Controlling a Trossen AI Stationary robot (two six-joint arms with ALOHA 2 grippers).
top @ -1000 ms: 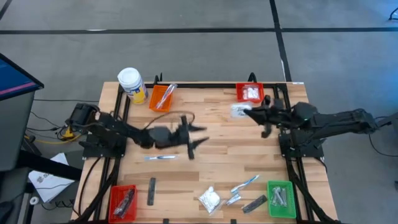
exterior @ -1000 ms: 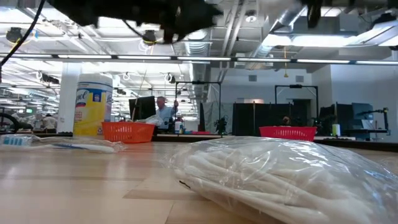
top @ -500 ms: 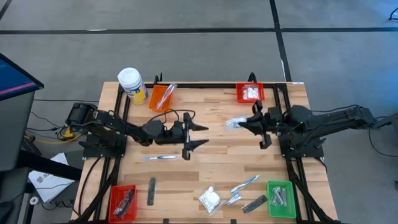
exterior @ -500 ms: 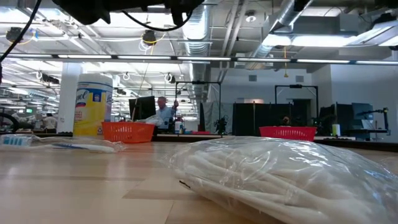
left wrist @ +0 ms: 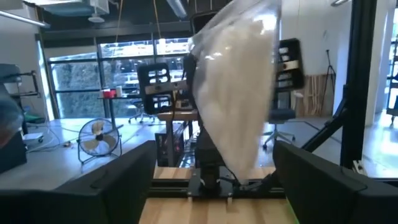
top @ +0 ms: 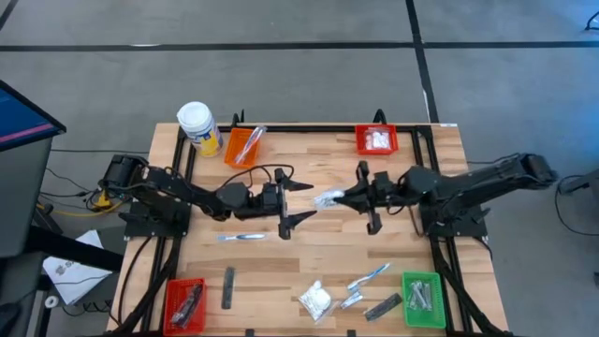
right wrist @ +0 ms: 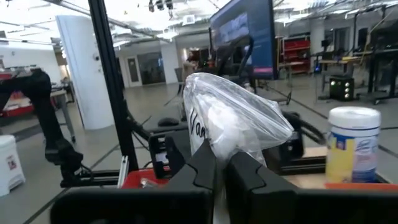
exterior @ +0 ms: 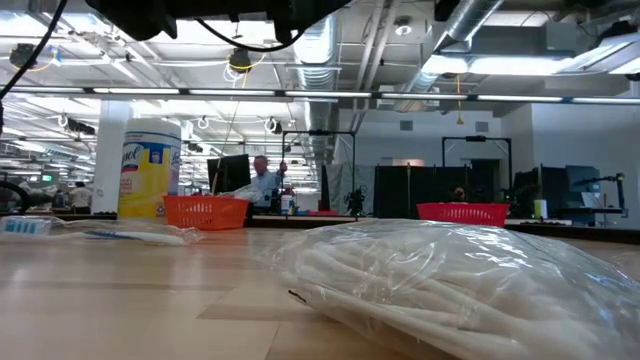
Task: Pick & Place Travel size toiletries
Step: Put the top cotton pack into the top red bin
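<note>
A: Packet (top: 328, 198), white, puffy plastic: pinched between closed fingers of right gripper (top: 339, 198), mid-table, raised above the wood. Clearest in right wrist view (right wrist: 233, 124).

B: Left gripper (top: 301, 202): fingers spread wide, empty, facing the packet, just apart from it. Confirmed in left wrist view, packet (left wrist: 239, 93) hanging between the two dark fingers (left wrist: 112, 186), untouched.

A: High view only: toothbrush (top: 241, 238) on table near left arm; orange bin (top: 243, 146); red bin (top: 375, 140); green bin (top: 423, 300); loose toiletries (top: 316, 300) along near edge.

B: Low view only: second packet (exterior: 450, 280) lying close to lens; yellow jar (exterior: 148, 168); person (exterior: 264, 182) far behind.
</note>
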